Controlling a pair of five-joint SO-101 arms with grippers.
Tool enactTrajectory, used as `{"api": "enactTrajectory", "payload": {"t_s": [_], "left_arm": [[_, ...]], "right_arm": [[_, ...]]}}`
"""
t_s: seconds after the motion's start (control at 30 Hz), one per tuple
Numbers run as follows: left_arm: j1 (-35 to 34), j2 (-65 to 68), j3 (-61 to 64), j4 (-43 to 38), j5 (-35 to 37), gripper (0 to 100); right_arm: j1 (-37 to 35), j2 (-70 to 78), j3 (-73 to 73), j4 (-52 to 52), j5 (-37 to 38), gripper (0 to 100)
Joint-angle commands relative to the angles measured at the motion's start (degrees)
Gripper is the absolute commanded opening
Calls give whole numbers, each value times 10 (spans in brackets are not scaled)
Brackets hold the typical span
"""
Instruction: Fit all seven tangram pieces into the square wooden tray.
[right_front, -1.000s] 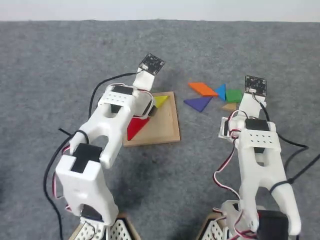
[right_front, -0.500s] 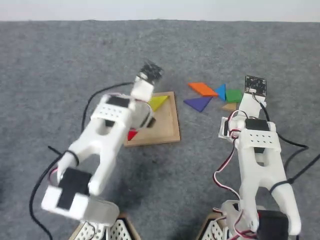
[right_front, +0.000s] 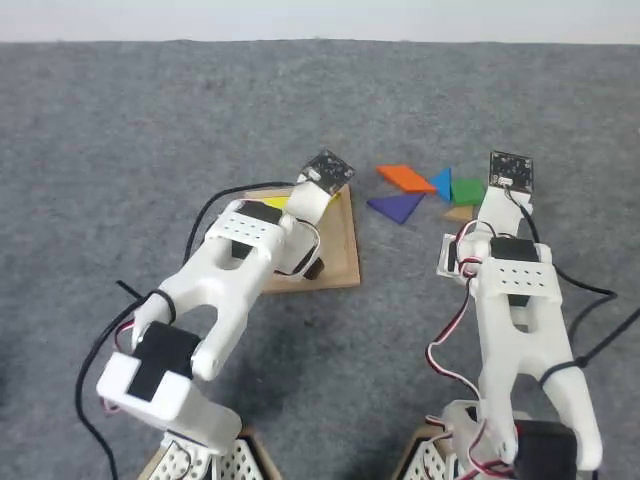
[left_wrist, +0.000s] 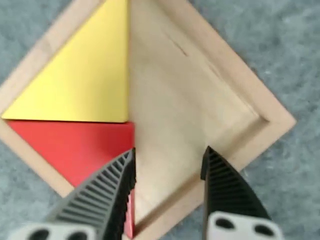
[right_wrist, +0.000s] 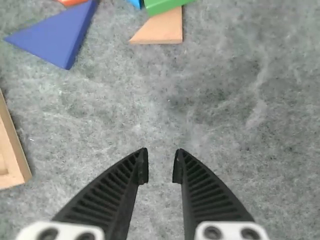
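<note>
The square wooden tray (left_wrist: 195, 110) holds a yellow triangle (left_wrist: 85, 75) and a red triangle (left_wrist: 65, 145) side by side along one half. My left gripper (left_wrist: 170, 159) hangs open and empty just above the tray's bare half, beside the red piece. In the high view the left arm (right_front: 250, 240) covers much of the tray (right_front: 345, 255). The other pieces lie on the carpet to its right: orange parallelogram (right_front: 405, 177), small blue triangle (right_front: 441, 183), green square (right_front: 467, 190), purple triangle (right_front: 397, 206), tan piece (right_front: 459, 213). My right gripper (right_wrist: 160, 161) hovers over bare carpet short of them, open by a narrow gap, empty.
Grey carpet covers the table. In the right wrist view the purple triangle (right_wrist: 57, 32) and the tan piece (right_wrist: 160, 27) lie ahead of the fingers, with a tray corner (right_wrist: 10, 160) off to one side. The right arm (right_front: 510, 290) stands near the loose pieces.
The left arm has swung right across the tray and now hides the red triangle in the high view. The right arm has not moved.
</note>
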Motion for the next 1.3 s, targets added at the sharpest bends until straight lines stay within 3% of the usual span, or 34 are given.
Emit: {"api": "enactTrajectory", "payload": {"t_s": [0.0, 0.27, 0.53, 0.67, 0.83, 1.03, 1.27], "left_arm": [[28, -11, 13, 30, -18, 191], [77, -130, 107, 43, -17, 188], [66, -255, 99, 84, -8, 188], [19, -337, 58, 81, 49, 189], [-87, -411, 82, 32, 195, 189], [-152, -415, 186, -81, 234, 189], [-147, -414, 224, -108, 234, 189]], "right_arm": [[-6, 1, -2, -6, 6, 105], [-5, 1, -2, -7, 6, 105], [-6, 1, -2, -6, 6, 104], [-4, 1, -2, -6, 9, 105], [-7, 3, -34, 3, 120, 106], [-15, 104, -249, 105, 164, 114], [-131, 359, -564, 199, 295, 282]]}}
